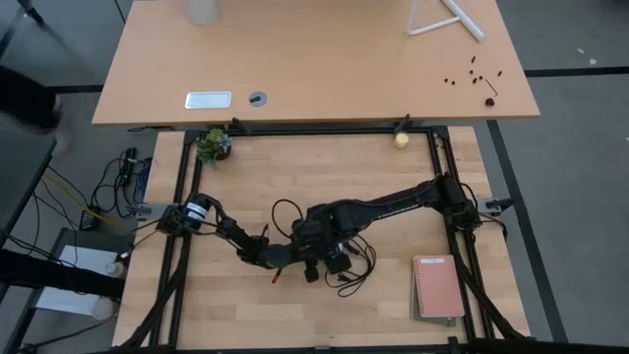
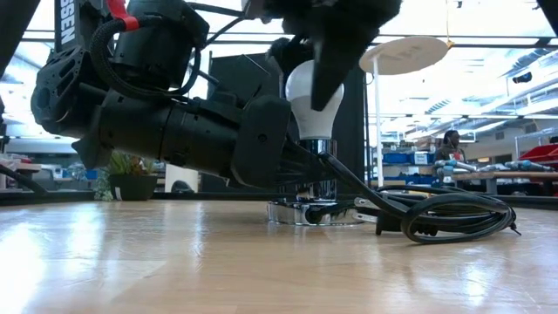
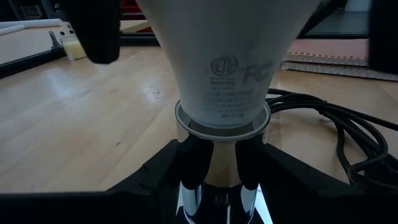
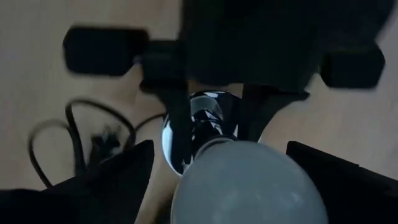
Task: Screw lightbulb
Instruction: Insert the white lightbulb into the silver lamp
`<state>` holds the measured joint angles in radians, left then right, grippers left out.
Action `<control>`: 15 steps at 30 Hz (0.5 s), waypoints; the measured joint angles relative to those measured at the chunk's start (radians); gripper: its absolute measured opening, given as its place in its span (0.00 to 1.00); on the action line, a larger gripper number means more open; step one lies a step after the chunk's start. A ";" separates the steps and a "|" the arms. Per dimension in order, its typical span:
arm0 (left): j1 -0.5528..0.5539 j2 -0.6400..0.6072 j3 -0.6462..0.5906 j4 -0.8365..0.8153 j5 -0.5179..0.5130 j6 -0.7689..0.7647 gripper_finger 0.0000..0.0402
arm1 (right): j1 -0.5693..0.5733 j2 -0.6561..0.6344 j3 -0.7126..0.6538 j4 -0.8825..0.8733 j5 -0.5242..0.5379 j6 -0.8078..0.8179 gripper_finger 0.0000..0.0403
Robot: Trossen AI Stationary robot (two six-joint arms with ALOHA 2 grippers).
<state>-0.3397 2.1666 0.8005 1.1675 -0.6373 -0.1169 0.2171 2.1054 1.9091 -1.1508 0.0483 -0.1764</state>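
The white lightbulb [image 2: 312, 98] stands upright in the chrome socket [image 2: 318, 150], whose round base disc [image 2: 314, 212] rests flat on the table. My left gripper [image 3: 221, 158] reaches in level from the table's left and is shut on the socket below the bulb. My right gripper [image 4: 217, 180] hangs above the bulb [image 4: 249, 183], pointing down. It is open, with one finger [image 4: 106, 186] on either side of the bulb's dome and gaps showing in the left wrist view. In the high view the bulb is hidden under my right gripper [image 1: 329, 258]. My left gripper pinches the socket's chrome neck [image 3: 219, 186], just under the bulb's collar, between its two fingers [image 3: 194, 155]. The fingers come in nearly level from the table's left. The socket stays upright with its base disc on the table.
The socket's black cord [image 2: 436, 214] lies in loose loops on the table to the right of the base. A pink notebook [image 1: 437, 287] lies at the near right. A small plant [image 1: 212, 146] and a yellowish candle in a glass jar sit at the far edge.
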 joint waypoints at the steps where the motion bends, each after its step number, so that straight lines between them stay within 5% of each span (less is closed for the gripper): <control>1: 0.000 0.000 0.000 0.000 0.000 0.000 0.46 | 0.001 0.000 0.000 -0.001 0.000 -0.065 0.93; 15: 0.000 0.000 0.000 -0.002 0.002 0.000 0.46 | 0.016 -0.001 0.000 -0.020 0.025 -0.604 0.92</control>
<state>-0.3397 2.1666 0.8005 1.1654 -0.6357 -0.1168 0.2333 2.1048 1.9095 -1.1710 0.0735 -0.7803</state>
